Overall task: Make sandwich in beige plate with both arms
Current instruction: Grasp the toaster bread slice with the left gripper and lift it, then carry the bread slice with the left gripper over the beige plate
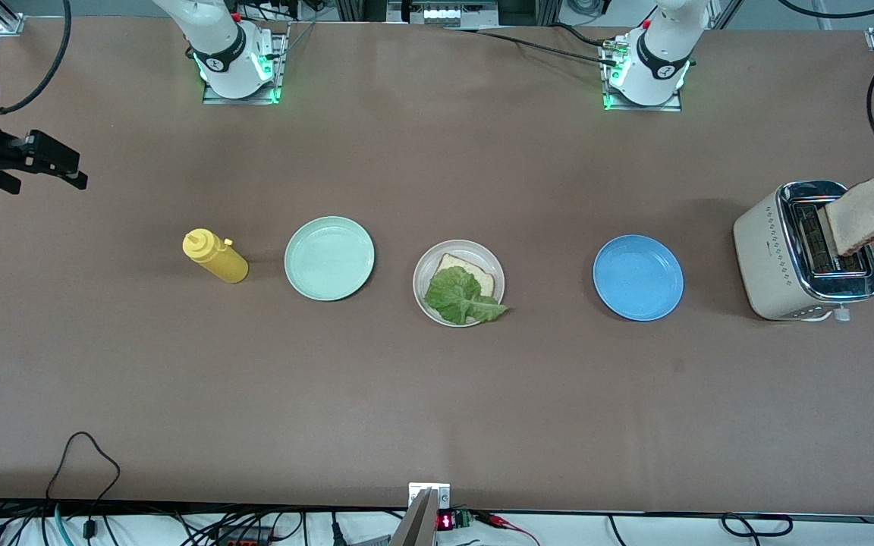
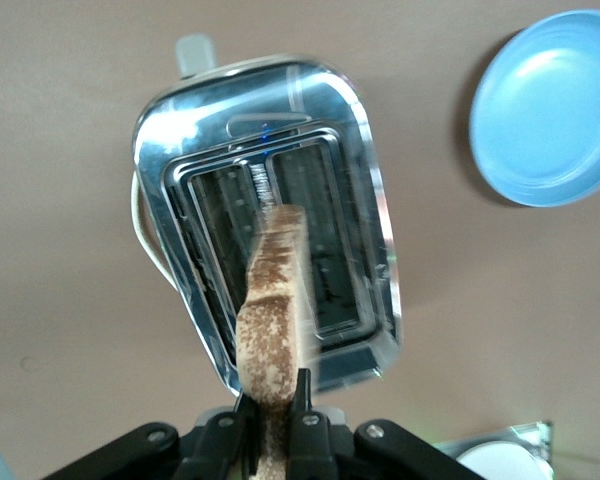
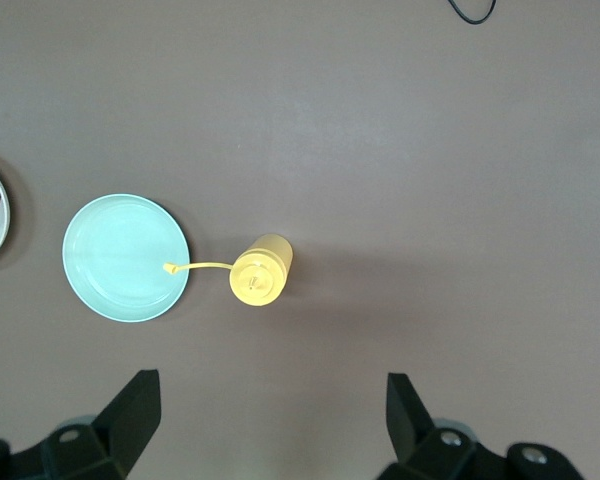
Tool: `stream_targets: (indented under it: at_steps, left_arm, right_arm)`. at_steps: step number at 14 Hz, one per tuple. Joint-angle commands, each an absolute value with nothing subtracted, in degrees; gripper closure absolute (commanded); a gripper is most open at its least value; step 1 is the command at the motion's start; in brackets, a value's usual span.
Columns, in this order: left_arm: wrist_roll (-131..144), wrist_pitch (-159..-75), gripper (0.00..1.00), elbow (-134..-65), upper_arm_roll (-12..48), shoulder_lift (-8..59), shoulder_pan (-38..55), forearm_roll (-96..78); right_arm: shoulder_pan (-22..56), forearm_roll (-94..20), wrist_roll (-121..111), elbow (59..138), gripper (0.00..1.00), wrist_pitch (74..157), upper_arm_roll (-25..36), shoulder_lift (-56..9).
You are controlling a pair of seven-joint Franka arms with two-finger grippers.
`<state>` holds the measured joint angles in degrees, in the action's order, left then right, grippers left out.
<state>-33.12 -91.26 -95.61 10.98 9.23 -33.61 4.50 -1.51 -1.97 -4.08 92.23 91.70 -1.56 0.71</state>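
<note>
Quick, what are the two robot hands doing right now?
Left gripper: shut on the bread slice, above the toaster.
Right gripper: open, empty, waiting.

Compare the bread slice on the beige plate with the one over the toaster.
The bread slice on the beige plate lies flat, while the bread slice over the toaster hangs tilted on edge. The plate slice is partly covered by a lettuce leaf; the toaster slice is bare. The plate slice rests free on the beige plate; the other is pinched in the left gripper above the toaster. Both are pale with brown crusts.
</note>
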Motion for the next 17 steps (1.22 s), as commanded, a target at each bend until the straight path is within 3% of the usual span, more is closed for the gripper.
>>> stream_targets:
  at_steps: [1,9,14,17]
  left_arm:
    - [-34.2,-83.9,0.99,-87.1,14.6,10.1,-33.3,3.8]
    - [-25.7,-83.8,0.97,-86.3,33.3,12.8,-31.1,2.5]
    - [-15.4,-84.9,0.97,-86.5,34.6,20.8,-19.5,-9.4]
    - [-4.5,-94.1,0.97,-86.4,34.6,24.9,-13.8,-18.4]
  right_arm:
    - [-2.5,-1.0,-1.9,98.2,0.0,94.7,-2.9,4.7]
    - [-2.5,-1.0,-2.3,96.2,0.0,93.8,-2.9,4.2]
    - [-2.8,-1.0,-2.1,95.4,0.0,92.5,-2.8,3.6]
    - [-2.9,-0.9,-1.7,96.1,0.0,92.2,-2.7,3.7]
